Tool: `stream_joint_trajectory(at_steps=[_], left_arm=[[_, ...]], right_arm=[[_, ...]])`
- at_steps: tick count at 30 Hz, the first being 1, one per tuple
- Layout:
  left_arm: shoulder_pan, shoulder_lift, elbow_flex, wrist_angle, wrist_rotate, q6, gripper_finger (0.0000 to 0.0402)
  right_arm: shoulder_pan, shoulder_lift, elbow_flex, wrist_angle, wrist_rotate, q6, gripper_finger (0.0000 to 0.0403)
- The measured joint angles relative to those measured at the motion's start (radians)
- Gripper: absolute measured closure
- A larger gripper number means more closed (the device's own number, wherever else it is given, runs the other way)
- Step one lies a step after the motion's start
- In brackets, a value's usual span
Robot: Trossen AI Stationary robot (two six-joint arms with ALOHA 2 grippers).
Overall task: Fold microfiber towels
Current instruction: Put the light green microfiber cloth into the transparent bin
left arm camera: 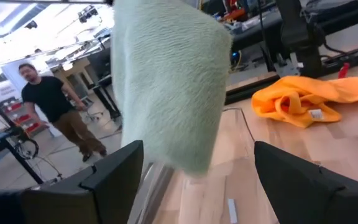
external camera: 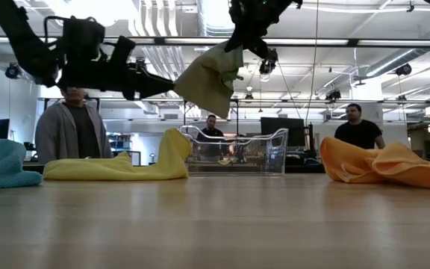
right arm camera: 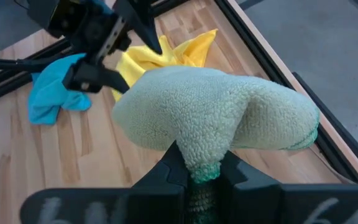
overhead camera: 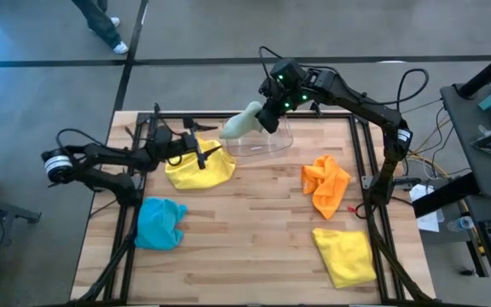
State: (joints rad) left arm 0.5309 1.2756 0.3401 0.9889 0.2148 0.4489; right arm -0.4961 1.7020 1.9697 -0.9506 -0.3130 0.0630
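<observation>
My right gripper (overhead camera: 268,118) is shut on a pale green microfiber towel (overhead camera: 241,122), high over the clear plastic bin (overhead camera: 267,147) at the table's far edge. My left gripper (overhead camera: 212,154) stands open and level just left of that towel, above a crumpled yellow towel (overhead camera: 199,172). In the left wrist view the green towel (left arm camera: 166,81) hangs ahead of the gap between the open fingers (left arm camera: 114,177); no touch shows. A light blue towel (overhead camera: 160,223) and an orange one lie crumpled on the table, and a second yellow one lies flat in a neat rectangle. My right gripper pinches a bunched part of the pale green towel (right arm camera: 199,171) between its two fingers. The fingers slant down from the table's far right. The towel bulges out past the fingertips and hangs below them (external camera: 211,78), slack and lifted clear of the bin and table.
The bin (external camera: 237,153) stands at the far middle of the wooden table (overhead camera: 245,247). Black frame rails (overhead camera: 363,162) run along the table's left and right edges. People stand in the room beyond the far edge (external camera: 73,131).
</observation>
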Motion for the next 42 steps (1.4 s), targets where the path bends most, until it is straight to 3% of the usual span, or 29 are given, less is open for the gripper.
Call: stream_joint_trajectory(at_steps=[5, 18, 22, 30, 36, 42], left_arm=[[-0.054, 0.066, 0.062, 0.006, -0.115, 0.057, 0.0114], [-0.056, 0.16, 0.106, 0.02, -0.203, 0.02, 0.012], [-0.055, 0.171, 0.106, 0.059, -0.246, 0.019, 0.017], [-0.06, 0.154, 0.106, 0.055, -0.248, 0.017, 0.038], [-0.084, 0.031, 0.103, -0.149, -0.25, 0.002, 0.0398], [-0.145, -0.226, 0.137, -0.583, -0.246, -0.058, 0.04]], right_arm=[[0.0, 0.0, 0.0, 0.002, 0.0, 0.0, 0.0385], [0.0, 0.0, 0.0, 0.001, -0.001, 0.0, 0.0385], [0.0, 0.0, 0.0, -0.007, -0.001, 0.002, 0.0385], [0.0, 0.0, 0.0, -0.075, -0.001, 0.007, 0.0385], [0.009, 0.0, -0.02, -0.19, -0.003, 0.019, 0.0385], [0.056, -0.039, -0.139, -0.139, -0.026, 0.058, 0.0385]])
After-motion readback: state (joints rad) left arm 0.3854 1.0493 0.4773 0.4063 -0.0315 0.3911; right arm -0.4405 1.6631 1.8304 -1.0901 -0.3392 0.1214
